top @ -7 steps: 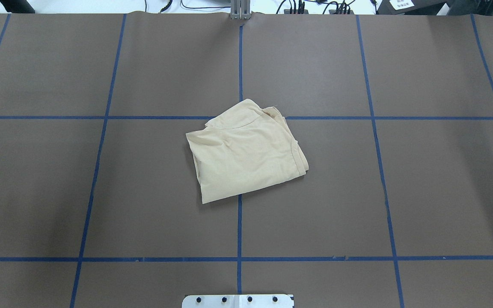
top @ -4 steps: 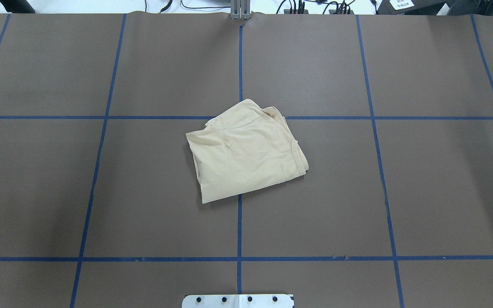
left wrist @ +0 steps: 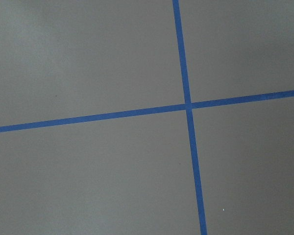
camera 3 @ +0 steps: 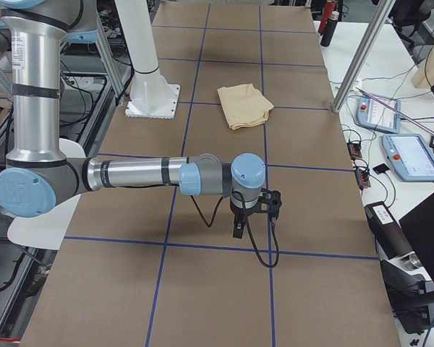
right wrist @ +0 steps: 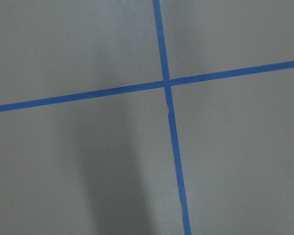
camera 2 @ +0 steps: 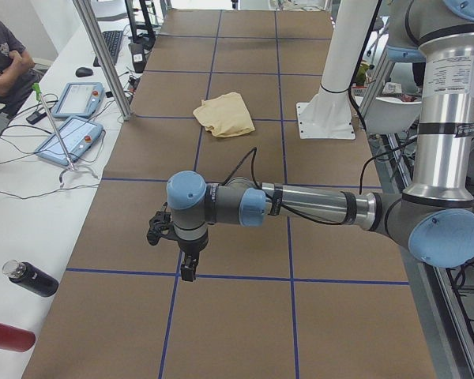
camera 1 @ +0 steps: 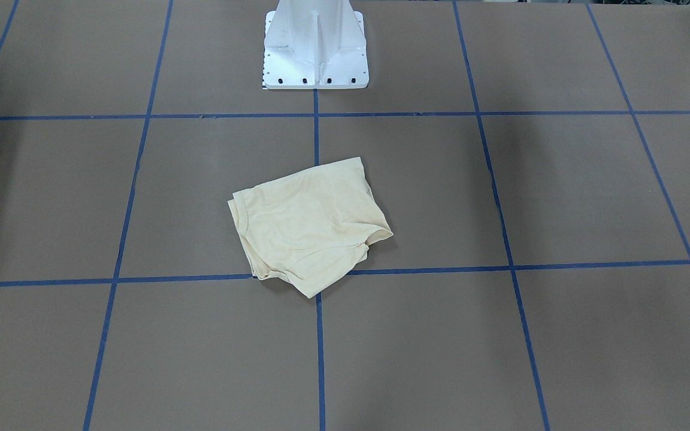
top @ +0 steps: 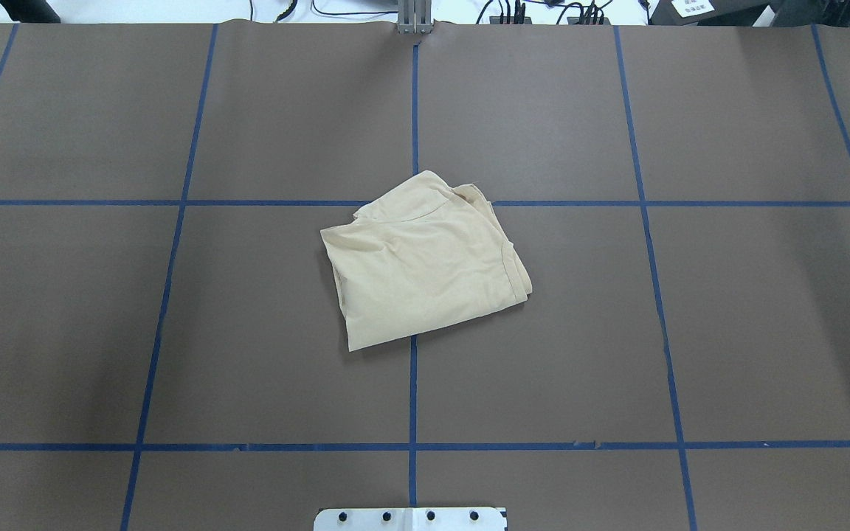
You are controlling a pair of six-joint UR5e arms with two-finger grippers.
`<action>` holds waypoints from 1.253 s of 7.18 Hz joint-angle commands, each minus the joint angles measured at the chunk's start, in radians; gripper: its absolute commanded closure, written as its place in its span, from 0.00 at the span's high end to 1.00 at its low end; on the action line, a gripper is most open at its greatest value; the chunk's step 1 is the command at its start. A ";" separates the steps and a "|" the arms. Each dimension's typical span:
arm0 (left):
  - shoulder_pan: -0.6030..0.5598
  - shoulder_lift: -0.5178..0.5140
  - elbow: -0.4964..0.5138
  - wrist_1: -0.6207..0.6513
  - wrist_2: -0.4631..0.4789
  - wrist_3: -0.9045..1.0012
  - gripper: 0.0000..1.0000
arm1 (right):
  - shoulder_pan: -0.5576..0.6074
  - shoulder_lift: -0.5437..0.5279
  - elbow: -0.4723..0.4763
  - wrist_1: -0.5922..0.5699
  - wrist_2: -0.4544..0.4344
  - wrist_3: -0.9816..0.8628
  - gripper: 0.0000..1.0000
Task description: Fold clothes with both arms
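Overhead exterior: brown surface (top: 100, 332), gridded with blue tape (top: 412, 398).

Left arm (camera 2: 316, 207): seen from the left end only, stretched low over the surface's left end. Right arm (camera 3: 130, 173): seen from the right end only, stretched the same way over the right end.

White pedestal (camera 1: 315, 48): on the robot's edge, on the centre line.

Shirt (top: 425, 265): folded to a compact, skewed rectangle with the plain cream side up. It lies mid-surface across the centre tape line, its far corner over a tape crossing. Well apart from the pedestal and both arms.

Left pincer (camera 2: 188, 272): points down, near a tape line. Cannot tell how far its jaws are parted. Right pincer (camera 3: 238, 228): points down, near a tape line. Jaw gap likewise impossible to tell. Each wrist view shows bare surface and one tape crossing.
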 commanded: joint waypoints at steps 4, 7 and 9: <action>0.000 -0.002 -0.001 -0.001 0.001 0.000 1.00 | 0.000 -0.001 -0.014 0.000 -0.042 -0.117 1.00; 0.000 -0.002 -0.001 -0.001 0.001 0.000 1.00 | 0.000 -0.001 -0.018 -0.002 -0.052 -0.139 1.00; 0.000 -0.002 -0.002 -0.001 -0.001 0.000 1.00 | 0.000 -0.001 -0.018 -0.002 -0.052 -0.135 1.00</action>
